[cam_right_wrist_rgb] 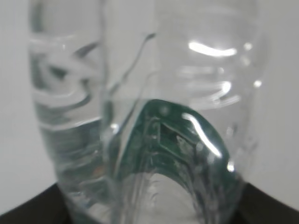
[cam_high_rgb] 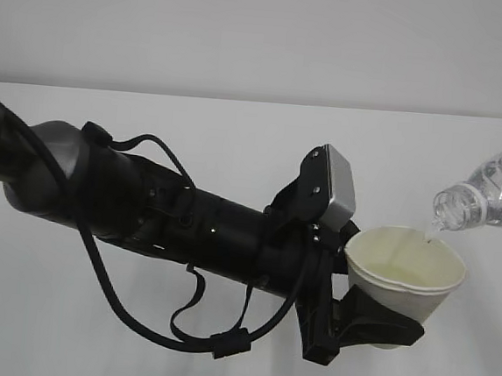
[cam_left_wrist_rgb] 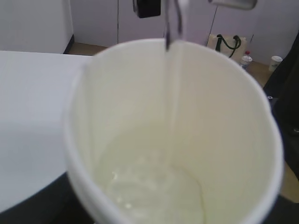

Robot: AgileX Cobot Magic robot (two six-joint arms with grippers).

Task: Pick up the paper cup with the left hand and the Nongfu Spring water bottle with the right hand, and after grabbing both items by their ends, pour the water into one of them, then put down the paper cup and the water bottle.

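We log the left arm (cam_high_rgb: pixel 144 205): bulky, black, with looping cables, reaching from the left edge across the white worktop (cam_high_rgb: pixel 239 125) toward the right. A silver-grey box (cam_high_rgb: pixel 339 191) sits near its end.

We log the left pincer (cam_high_rgb: pixel 371 326): its black fingers pinch the cup (cam_high_rgb: pixel 410 277) at the lower part of the wall, with the base held clear of the worktop. The cup is white paper with a rolled rim and a pale cream inside, upright or nearly so, at the right of the exterior view.

We log the bottle (cam_high_rgb: pixel 496 196): clear, ribbed, capless, coming in from the right edge, tilted with its mouth down and left, just above the far right of the cup's rim. The right wrist view fills with its body (cam_right_wrist_rgb: pixel 149 116); a dark green label (cam_right_wrist_rgb: pixel 173 144) shows through the plastic, blurred.

We log the water (cam_left_wrist_rgb: pixel 175 93): a thin clear stream falling from the mouth into the cup, and a shallow pale pool (cam_left_wrist_rgb: pixel 154 191) on the cup's bottom. In the left wrist view the cup (cam_left_wrist_rgb: pixel 233 140) takes up nearly the whole frame.

We log the right pincer (cam_right_wrist_rgb: pixel 261 205): only dark edges show at the lower corners of the right wrist view, either side of the bottle's end. It pinches the bottle there; the fingers themselves are mostly hidden.

Beyond the worktop in the left wrist view we note a floor with a bag (cam_left_wrist_rgb: pixel 226 44), blurred.
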